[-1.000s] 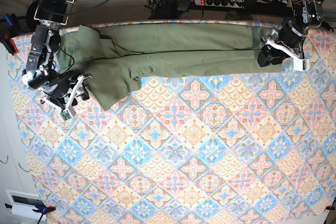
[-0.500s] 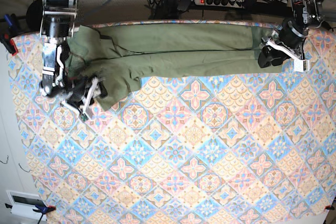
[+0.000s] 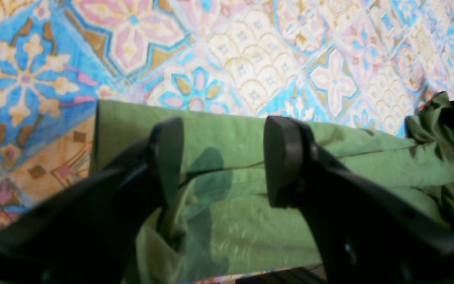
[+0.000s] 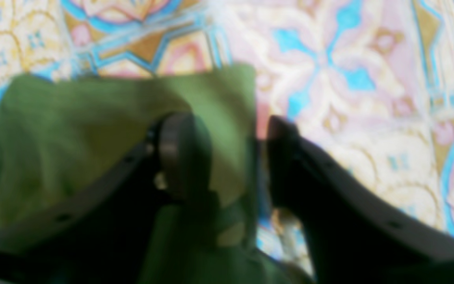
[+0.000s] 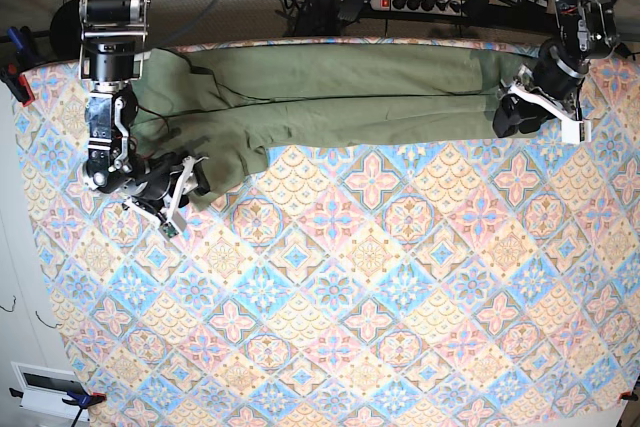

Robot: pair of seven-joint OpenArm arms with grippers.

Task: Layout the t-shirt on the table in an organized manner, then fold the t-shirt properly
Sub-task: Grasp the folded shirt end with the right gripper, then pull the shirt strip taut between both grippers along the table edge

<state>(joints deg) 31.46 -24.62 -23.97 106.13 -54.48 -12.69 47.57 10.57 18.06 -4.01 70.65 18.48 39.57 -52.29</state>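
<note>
Base view: the shirt (image 5: 330,92) lies stretched in a long olive band along the far edge of the table (image 5: 380,287), soft cotton with lengthwise creases and a lumpier, wrinkled end at the view's left. The table's cloth is a flat weave of pink, blue and cream diamonds with flower medallions. The right gripper (image 5: 190,179) sits at the shirt's bunched lower-left corner, its black fingers against the fabric. The left gripper (image 5: 508,115) hovers well above the shirt's opposite end, near the table's far right corner. From this height neither pair of jaws can be read.

Left wrist view: two broad, matte black fingers (image 3: 282,157) with rounded flat pads stand clearly apart over the shirt's straight hemmed edge (image 3: 227,130). Smooth green cloth with a fine seam shows in the gap between them; a fold lies well below the left-hand finger, but nothing is pinched across the gap, so the jaws are open. The shirt runs off to the right, where it crumples.

Right wrist view: the picture is blurred. Two dark curved fingers (image 4: 183,157) stand partly apart. A squared flap of the shirt (image 4: 93,130) lies behind the left-hand finger and shows in the gap, its edge just beside the other finger. Whether the jaws actually clamp it I cannot tell.
</note>
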